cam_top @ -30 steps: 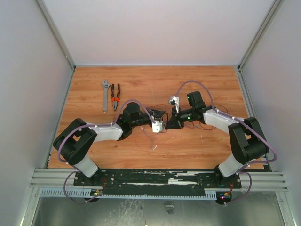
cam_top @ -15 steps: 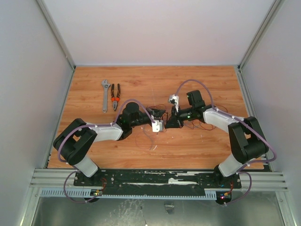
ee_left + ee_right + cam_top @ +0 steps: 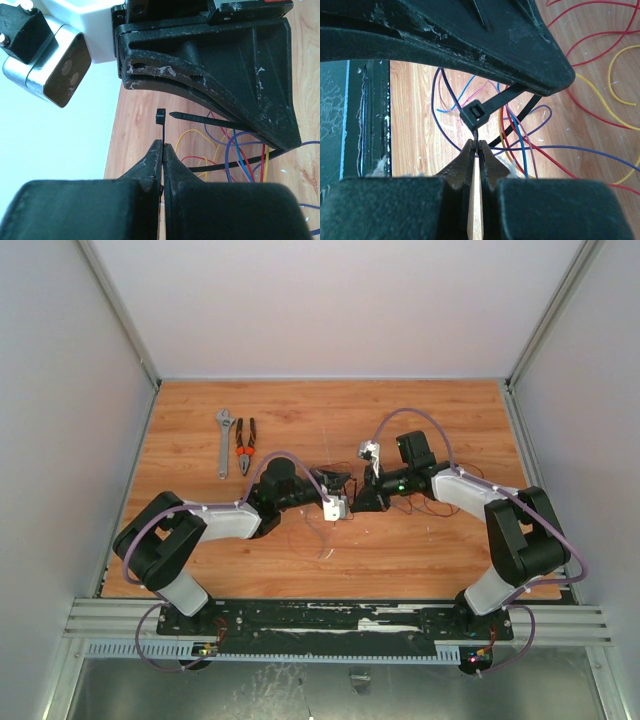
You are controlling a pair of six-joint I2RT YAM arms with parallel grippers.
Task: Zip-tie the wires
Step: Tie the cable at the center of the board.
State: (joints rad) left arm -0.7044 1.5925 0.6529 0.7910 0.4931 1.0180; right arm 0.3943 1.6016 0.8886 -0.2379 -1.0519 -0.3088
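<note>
Nearest the bases, the left fingers (image 3: 149,165) are clenching the zip tie (image 3: 160,118) on its strap just under the square head, holding that head upright. The right fingers (image 3: 464,159) are also clenching, pinching the tie's pointed tail edge-on and aiming it at the head. From the left wrist the tip is sitting just beside the head, apparently not yet through. From the right wrist it is meeting the head, so I cannot tell whether it is entering. The strap is curving back among the wires (image 3: 525,145), which are lying loose on the worktop (image 3: 330,420), some strands seemingly inside the loop. Over the last second neither arm is visibly shifting, so the threading is probably waiting on fine alignment and the bundle is not yet cinched. Farther back, the wrench (image 3: 224,445) and pliers (image 3: 244,448) are lying side by side.
</note>
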